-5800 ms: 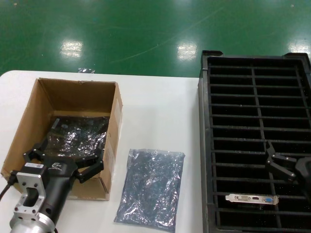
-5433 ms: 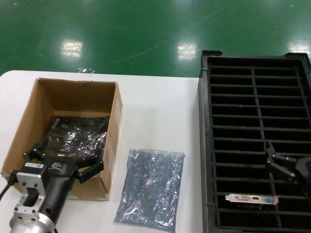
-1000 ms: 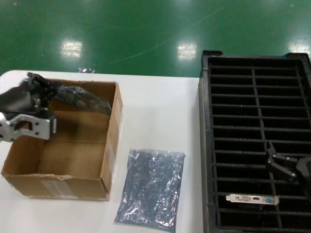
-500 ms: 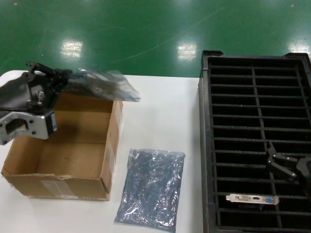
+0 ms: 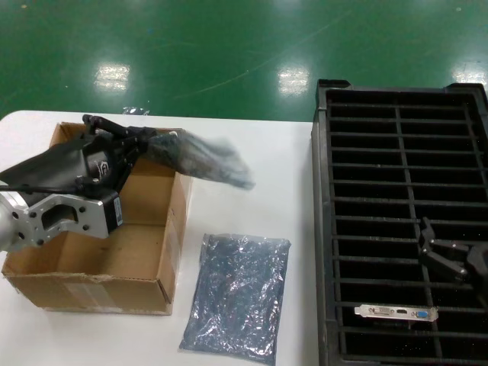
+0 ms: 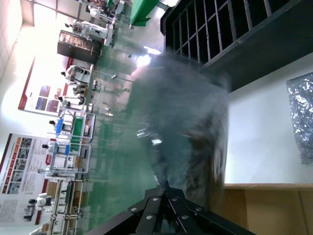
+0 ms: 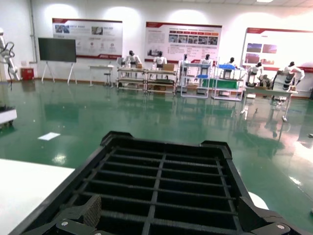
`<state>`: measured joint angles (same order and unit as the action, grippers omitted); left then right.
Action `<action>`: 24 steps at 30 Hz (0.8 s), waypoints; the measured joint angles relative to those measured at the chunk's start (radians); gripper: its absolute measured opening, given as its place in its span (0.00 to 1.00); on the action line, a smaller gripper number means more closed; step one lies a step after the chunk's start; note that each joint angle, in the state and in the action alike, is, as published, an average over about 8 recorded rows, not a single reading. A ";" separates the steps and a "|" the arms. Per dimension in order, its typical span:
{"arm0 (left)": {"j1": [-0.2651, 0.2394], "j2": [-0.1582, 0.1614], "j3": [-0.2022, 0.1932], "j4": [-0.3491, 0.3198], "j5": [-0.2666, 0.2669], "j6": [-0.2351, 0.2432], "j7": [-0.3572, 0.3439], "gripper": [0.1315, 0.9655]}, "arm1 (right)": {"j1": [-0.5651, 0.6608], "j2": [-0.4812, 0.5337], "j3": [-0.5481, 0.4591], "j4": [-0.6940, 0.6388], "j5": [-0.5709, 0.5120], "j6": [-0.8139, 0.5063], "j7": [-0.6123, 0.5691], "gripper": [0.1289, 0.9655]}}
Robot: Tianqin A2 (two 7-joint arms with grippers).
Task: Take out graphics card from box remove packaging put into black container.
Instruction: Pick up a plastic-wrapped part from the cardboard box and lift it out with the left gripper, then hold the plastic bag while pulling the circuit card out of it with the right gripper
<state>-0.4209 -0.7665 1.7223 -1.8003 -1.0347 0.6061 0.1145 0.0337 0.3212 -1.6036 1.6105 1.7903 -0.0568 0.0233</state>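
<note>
My left gripper (image 5: pixel 136 139) is shut on the edge of a bagged graphics card (image 5: pixel 202 159), held in the air over the far right corner of the cardboard box (image 5: pixel 91 286). In the left wrist view the bagged card (image 6: pixel 190 122) hangs blurred from the closed gripper (image 6: pixel 166 185). An empty antistatic bag (image 5: pixel 238 296) lies flat on the table right of the box. The black container (image 5: pixel 396 152) stands at the right, with one bare graphics card (image 5: pixel 396 312) in a near slot. My right gripper (image 5: pixel 446 259) is open above the container, also in its wrist view (image 7: pixel 168 215).
The white table (image 5: pixel 252 175) runs between box and container. The box inside looks bare. Green floor lies beyond the table's far edge. A small scrap of plastic (image 5: pixel 135 111) lies behind the box.
My left gripper closed on the bagged card in the box, lifted it out, and has swung it rightward over the box's right wall. The right arm has barely moved.
</note>
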 joint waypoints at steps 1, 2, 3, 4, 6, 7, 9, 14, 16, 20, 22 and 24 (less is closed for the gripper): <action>0.000 0.000 0.000 0.000 0.000 0.000 0.000 0.01 | 0.002 -0.003 0.006 0.000 0.004 -0.007 -0.002 1.00; 0.000 0.000 0.000 0.000 0.000 0.000 0.000 0.01 | 0.004 -0.007 0.013 0.000 0.008 -0.016 -0.005 1.00; 0.000 0.000 0.000 0.000 0.000 0.000 0.000 0.01 | 0.006 -0.012 0.021 0.001 0.013 -0.027 -0.009 1.00; 0.000 0.000 0.000 0.000 0.000 0.000 0.000 0.01 | 0.009 -0.017 0.030 0.002 0.020 -0.041 -0.014 1.00; 0.000 0.000 0.000 0.000 0.000 0.000 0.000 0.01 | 0.013 -0.026 0.047 0.006 0.034 -0.070 -0.026 1.00; 0.000 0.000 0.000 0.000 0.000 0.000 0.000 0.01 | 0.015 -0.030 0.054 0.010 0.042 -0.087 -0.032 1.00; 0.000 0.000 0.000 0.000 0.000 0.000 0.000 0.01 | 0.018 -0.036 0.065 0.019 0.059 -0.121 -0.043 0.99; 0.000 0.000 0.000 0.000 0.000 0.000 0.000 0.01 | 0.022 -0.031 0.059 0.049 0.089 -0.191 -0.048 0.98; 0.000 0.000 0.000 0.000 0.000 0.000 0.000 0.01 | 0.021 -0.021 0.046 0.062 0.094 -0.211 -0.042 0.98; 0.000 0.000 0.000 0.000 0.000 0.000 0.000 0.01 | 0.018 0.005 0.013 0.091 0.101 -0.246 -0.023 0.92; 0.000 0.000 0.000 0.000 0.000 0.000 0.000 0.01 | 0.016 0.018 -0.001 0.107 0.104 -0.261 -0.012 0.90; 0.000 0.000 0.000 0.000 0.000 0.000 0.000 0.01 | 0.015 0.030 -0.014 0.124 0.107 -0.274 0.000 0.87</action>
<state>-0.4209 -0.7666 1.7222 -1.8002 -1.0346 0.6061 0.1145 0.0490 0.3512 -1.6181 1.7342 1.8977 -0.3309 0.0232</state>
